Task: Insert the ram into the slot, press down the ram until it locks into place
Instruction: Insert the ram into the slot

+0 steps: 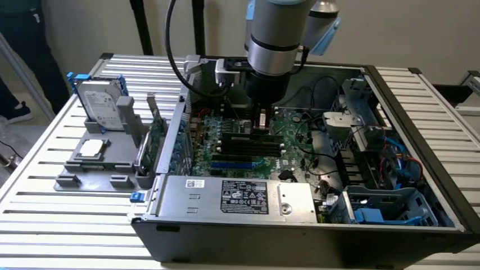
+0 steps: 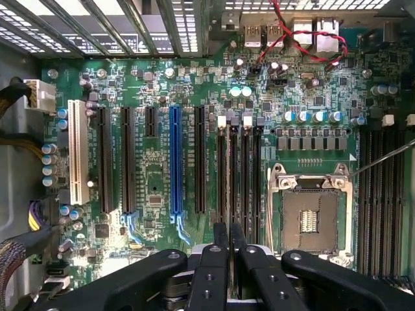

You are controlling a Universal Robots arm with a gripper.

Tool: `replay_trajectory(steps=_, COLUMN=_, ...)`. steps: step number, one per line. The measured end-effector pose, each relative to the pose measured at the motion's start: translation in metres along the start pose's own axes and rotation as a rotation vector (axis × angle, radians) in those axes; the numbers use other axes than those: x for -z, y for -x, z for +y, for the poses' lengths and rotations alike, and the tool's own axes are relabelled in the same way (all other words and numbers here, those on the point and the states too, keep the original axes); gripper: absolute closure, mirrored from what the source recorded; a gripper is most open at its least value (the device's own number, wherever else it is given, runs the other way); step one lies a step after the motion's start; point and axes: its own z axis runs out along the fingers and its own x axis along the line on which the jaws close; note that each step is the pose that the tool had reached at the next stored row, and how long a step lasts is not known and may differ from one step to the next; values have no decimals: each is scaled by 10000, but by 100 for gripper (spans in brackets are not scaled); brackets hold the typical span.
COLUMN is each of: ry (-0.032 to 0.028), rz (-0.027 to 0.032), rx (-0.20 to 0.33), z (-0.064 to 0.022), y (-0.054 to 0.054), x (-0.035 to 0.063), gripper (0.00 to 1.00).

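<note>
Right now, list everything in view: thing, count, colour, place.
computer case: one, dark grey, open on slatted table
motherboard: one, green, inside case
ram slots: eight, black, beside CPU socket
PCIe slot: one, blue, among black ones
PCI slot: one, white, beside black expansion slots
power supply: one, silver, inside case, exterior view's foreground
fixture: one, grey, exterior view's left
hard drive: one, silver, blue bracket, on fixture
expansion card: one, green, upright on fixture
processor: one, silver, on fixture
robot arm: one, silver, above case
gripper: one, black, low over motherboard by ram slots
</note>
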Motion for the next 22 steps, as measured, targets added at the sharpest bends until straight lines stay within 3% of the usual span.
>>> replay_trajectory(steps=9, ry=-1, rz=2, rx=0, z=-23, y=-1, x=-145, gripper=87)
replay_trajectory(steps=22, ry=9, rz=4, rx=1, z=-27, y=-44, x=-162, gripper=87)
